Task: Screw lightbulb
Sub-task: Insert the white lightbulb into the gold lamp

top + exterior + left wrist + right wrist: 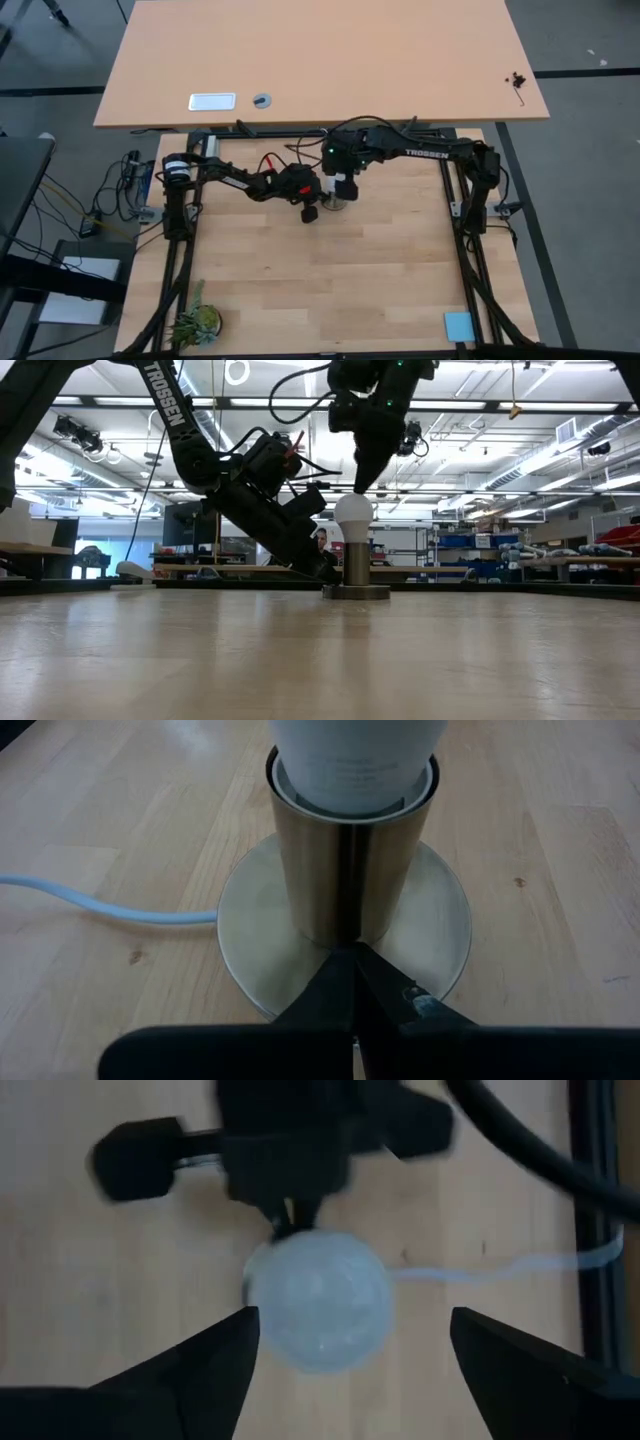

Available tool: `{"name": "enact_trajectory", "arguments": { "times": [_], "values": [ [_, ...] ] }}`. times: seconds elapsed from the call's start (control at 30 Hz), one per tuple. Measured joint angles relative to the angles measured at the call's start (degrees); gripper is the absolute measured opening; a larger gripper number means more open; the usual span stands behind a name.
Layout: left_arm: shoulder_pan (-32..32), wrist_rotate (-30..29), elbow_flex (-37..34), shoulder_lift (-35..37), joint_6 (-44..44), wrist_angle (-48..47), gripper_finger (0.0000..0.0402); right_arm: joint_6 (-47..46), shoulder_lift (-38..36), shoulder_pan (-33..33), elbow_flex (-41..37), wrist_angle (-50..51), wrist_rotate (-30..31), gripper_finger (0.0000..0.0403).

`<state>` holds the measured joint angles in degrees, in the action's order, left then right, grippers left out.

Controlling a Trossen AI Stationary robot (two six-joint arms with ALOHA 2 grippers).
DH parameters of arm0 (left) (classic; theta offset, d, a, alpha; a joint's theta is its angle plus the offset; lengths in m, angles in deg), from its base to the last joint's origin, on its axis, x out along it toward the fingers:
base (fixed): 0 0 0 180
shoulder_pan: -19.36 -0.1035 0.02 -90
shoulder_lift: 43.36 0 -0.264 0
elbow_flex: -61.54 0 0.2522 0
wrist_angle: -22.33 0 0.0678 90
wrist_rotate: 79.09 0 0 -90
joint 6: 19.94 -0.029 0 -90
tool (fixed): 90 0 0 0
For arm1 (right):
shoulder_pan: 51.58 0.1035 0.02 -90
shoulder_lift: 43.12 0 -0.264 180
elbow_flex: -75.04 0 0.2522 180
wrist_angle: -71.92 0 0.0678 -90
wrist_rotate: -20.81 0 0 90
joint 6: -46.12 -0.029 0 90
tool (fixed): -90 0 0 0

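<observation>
**Bulb seated in socket, right gripper released above it**

The right gripper [350, 1345] hangs straight down over the lightbulb [353, 512], fingers spread wide and clear of the glass. The left gripper [352, 982], clenched shut, slants low with its tips pressed against the metal socket [350, 870], where the one bulb stands upright. A white cord [95, 903] trails across the wooden table [380, 280]. Shelving and ceiling lights fill the room behind.

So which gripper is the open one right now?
The right gripper, directly above the lightbulb, fingers spread wide on either side of it. The left gripper is shut, its tips pressed against the metal socket base.
</observation>
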<state>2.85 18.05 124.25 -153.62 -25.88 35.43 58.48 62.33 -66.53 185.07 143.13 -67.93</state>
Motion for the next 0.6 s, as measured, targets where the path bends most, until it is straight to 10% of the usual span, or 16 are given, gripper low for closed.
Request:
{"name": "enact_trajectory", "arguments": {
  "times": [0.23, 0.6],
  "values": [
    [0.01, 0.00, 0.00, 0.00, 0.00, 0.02, 0.0001, 12.70, 0.51, 0.60, -0.80, -3.17, -1.18, 0.0320],
    [0.01, 0.00, 0.00, 0.00, 0.00, -0.01, 0.0001, 8.03, 0.17, 0.53, -4.23, -4.86, -1.08, 0.0232]
  ]
}}
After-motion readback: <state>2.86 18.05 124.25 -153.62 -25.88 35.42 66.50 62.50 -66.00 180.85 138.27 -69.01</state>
